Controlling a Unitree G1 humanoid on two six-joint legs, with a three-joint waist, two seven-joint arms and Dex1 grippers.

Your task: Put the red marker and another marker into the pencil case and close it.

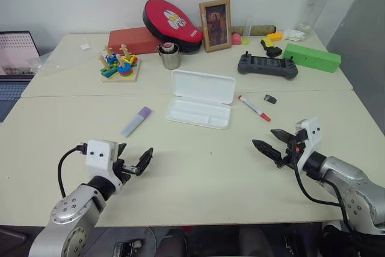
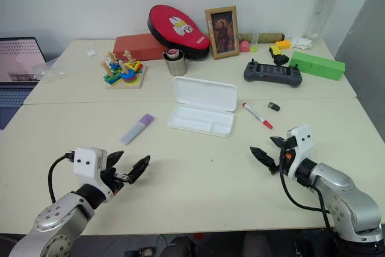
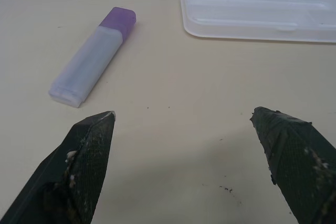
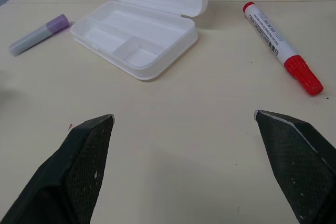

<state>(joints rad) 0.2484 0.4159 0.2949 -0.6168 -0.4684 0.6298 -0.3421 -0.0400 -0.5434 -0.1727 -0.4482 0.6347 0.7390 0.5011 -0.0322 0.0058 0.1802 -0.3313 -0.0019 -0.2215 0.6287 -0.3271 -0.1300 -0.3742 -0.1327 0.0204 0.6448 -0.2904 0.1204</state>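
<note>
Pencil case lies open on the desk, well ahead of both grippers. Left gripper hovers wide and empty, the lavender marker ahead of it. Right gripper is equally wide and empty; the red marker lies beyond it, just right of the case.

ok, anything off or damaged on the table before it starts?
Nothing stands out. The pencil case lies open and empty, the red marker to its right and the lavender marker to its left, both flat on the table and intact. Both grippers, left and right, are open, holding nothing.
</note>
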